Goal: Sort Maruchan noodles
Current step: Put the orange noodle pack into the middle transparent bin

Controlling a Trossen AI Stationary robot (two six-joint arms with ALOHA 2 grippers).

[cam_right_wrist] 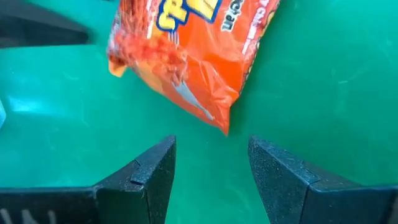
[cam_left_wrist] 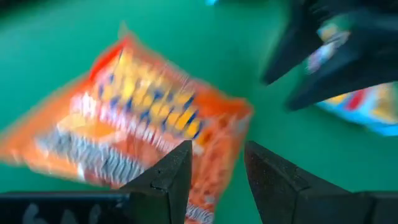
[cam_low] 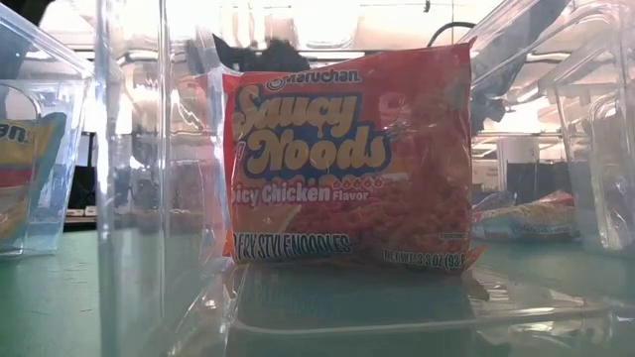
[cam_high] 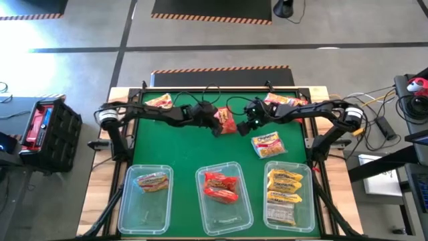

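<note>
My left gripper is empty over a crinkly red-orange plastic noodle packet point(cam_high: 226, 119) lying on the middle of the green felt table point(cam_high: 174, 144), back half of it. In my left wrist view the packet point(cam_left_wrist: 140, 118) lies beyond my fingers point(cam_left_wrist: 168, 177), which are part open with nothing between them, though that picture is smeared.

My right gripper point(cam_high: 249, 124) sits just beside the same packet on its other side, fingers spread fairly wide with nothing between them. From the right wrist the packet point(cam_right_wrist: 189, 53) is ahead of the fingers point(cam_right_wrist: 152, 171), not touching them.

Where the other noodles are: a yellow flat packet point(cam_high: 267, 143) lies loose on the felt near my right gripper. One orange-pink packet point(cam_high: 159, 101) is at the far edge on the left side, and a couple more packets point(cam_high: 281, 101) sit at the far edge under my right arm.

Along the near edge there are three clear rectangular plastic bins. The left bin point(cam_high: 127, 214) has one orange-pink packet point(cam_high: 152, 181). The middle bin point(cam_high: 244, 217) has red packets point(cam_high: 221, 186), and the low view looks right at one point(cam_low: 347, 169) standing upright against the clear wall. The right bin point(cam_high: 309, 201) holds a stack of yellow packets point(cam_high: 284, 187).
</note>
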